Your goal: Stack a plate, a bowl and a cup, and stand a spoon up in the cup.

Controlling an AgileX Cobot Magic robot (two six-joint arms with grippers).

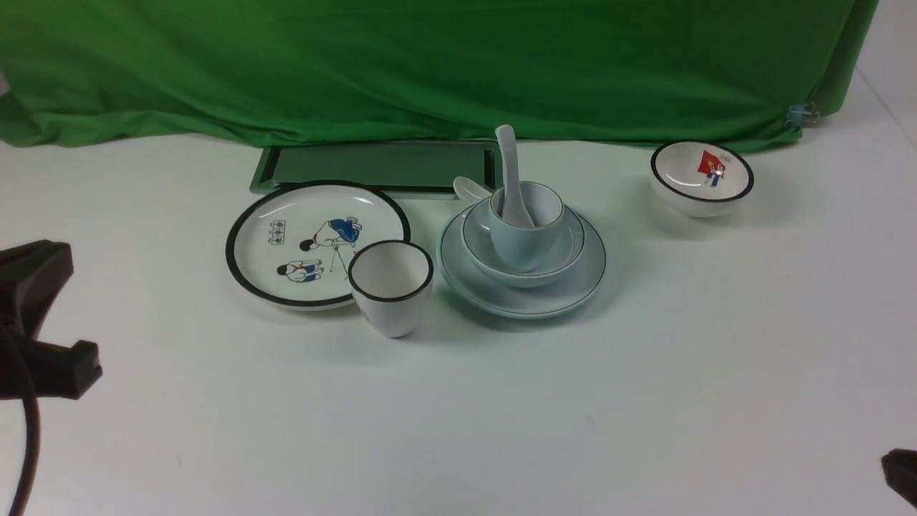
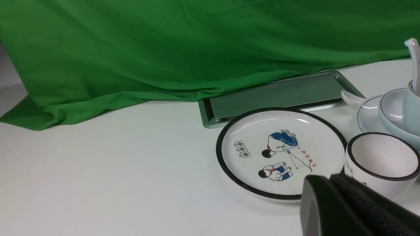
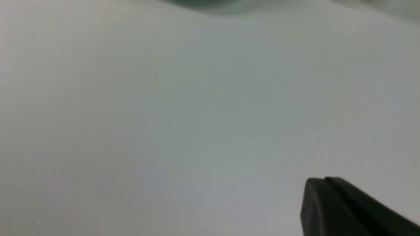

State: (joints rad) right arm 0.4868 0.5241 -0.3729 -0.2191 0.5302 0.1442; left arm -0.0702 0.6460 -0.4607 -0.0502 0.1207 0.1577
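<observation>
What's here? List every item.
plate: one, pale blue-green, centre, bottom of stack
bowl: one, pale blue-green, on the plate
cup: one, pale blue-green, in the bowl
spoon: one, white, standing in the cup
second spoon: one, white, behind the stack's left
cartoon plate: one, white, black rim, left of stack
black-rimmed cup: one, white, before cartoon plate
picture bowl: one, white, far right
tray: one, green-grey, rear
cloth: one, green, backdrop
table: one, white, beneath all
left end effector: one, black, near left, open
right end effector: one, black, near right corner

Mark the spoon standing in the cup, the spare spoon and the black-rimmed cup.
spoon (image 1: 510, 172): front view, midway up its handle.
spare spoon (image 1: 469, 188): front view, on its one visible end.
black-rimmed cup (image 1: 391, 315): front view, on its outer wall.
</observation>
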